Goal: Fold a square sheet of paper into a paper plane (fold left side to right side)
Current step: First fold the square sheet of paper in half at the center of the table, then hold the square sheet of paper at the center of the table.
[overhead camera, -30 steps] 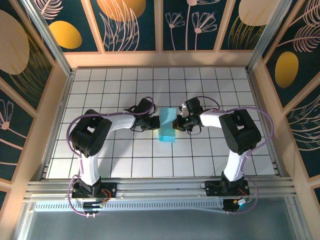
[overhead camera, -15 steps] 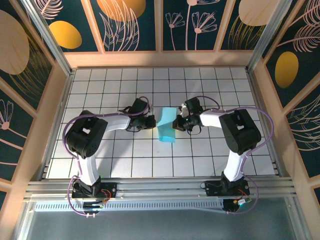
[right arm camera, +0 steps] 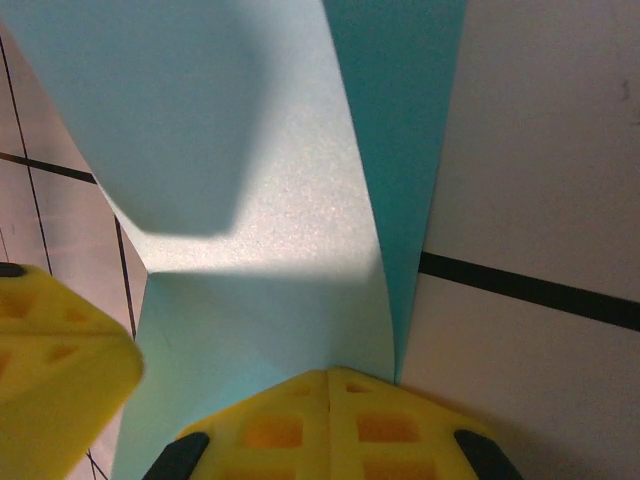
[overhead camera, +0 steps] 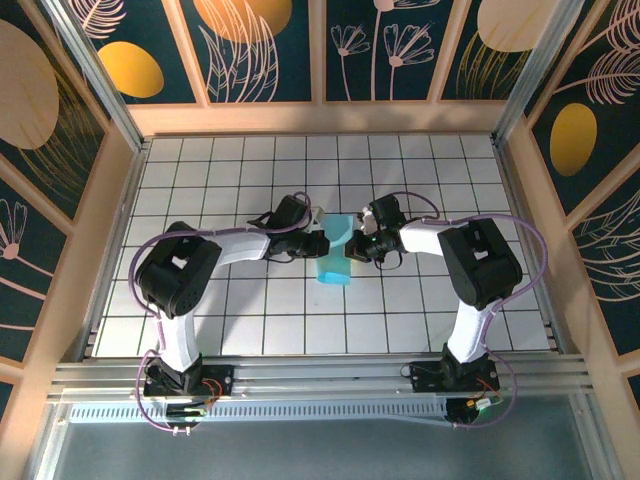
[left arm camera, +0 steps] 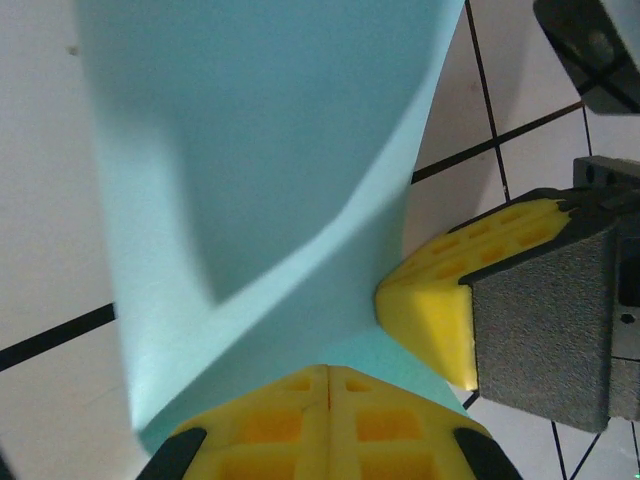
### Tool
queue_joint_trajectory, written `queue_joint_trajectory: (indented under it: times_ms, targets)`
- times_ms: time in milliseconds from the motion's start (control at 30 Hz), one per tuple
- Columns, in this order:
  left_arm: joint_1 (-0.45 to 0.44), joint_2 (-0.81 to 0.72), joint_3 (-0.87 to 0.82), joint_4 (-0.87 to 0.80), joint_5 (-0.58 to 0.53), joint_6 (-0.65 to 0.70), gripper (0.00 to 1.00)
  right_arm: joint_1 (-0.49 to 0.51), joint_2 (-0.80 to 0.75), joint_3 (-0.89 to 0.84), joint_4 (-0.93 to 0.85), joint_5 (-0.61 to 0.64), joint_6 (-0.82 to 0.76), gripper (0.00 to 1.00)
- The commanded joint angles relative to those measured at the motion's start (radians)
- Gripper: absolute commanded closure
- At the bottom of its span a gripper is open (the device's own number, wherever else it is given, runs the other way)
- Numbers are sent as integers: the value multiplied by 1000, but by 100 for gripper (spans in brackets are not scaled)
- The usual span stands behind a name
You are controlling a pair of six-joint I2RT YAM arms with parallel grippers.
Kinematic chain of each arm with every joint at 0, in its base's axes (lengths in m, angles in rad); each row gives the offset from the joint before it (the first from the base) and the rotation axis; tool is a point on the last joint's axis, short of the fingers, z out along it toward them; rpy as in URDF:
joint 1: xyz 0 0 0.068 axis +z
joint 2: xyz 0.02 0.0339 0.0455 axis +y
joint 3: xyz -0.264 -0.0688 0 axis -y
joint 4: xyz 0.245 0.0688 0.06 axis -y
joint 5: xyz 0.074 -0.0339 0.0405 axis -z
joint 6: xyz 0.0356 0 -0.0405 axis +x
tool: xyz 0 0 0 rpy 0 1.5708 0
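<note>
Overhead, the two arms reached inward and met at the middle of the white gridded table [overhead camera: 250, 320]. The left gripper [overhead camera: 318, 243] and the right gripper [overhead camera: 352, 247] faced each other, tips near together. The square sheet of paper [overhead camera: 333, 262], light blue and doubled into a narrow upright strip, sat between the two sets of jaws and ran down past them toward the arm bases.

Next, the left wrist camera. The left gripper [left arm camera: 328, 385] had its yellow fingertips pressed together, seam closed. The square sheet of paper [left arm camera: 260, 150] spread out ahead of the jaws, one flap bowed upward, and narrowed until it touched the closed tips. Whether paper was nipped inside them could not be told. The right gripper's yellow finger [left arm camera: 440, 300] stood just right of the jaws, against the paper's edge.

Lastly, the right wrist camera. The right gripper [right arm camera: 330, 385] also had its jaws together. The paper [right arm camera: 230, 200] lay ahead and left of them, a curled flap over a darker strip, reaching the tips. The left gripper's finger [right arm camera: 50, 350] sat left of the jaws.
</note>
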State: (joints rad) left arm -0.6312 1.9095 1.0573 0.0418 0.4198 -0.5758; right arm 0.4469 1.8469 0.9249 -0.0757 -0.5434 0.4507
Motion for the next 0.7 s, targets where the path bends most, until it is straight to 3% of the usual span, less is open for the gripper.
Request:
queue_joint_trajectory:
  times_ms: [0,667]
  targets:
    - [3,32,18,-5,7,16,100,10,75,-46,-128,148,-16,100]
    - [3,81,-5,-40,-44,22,100,14,34,-23,-102,89,-22,100]
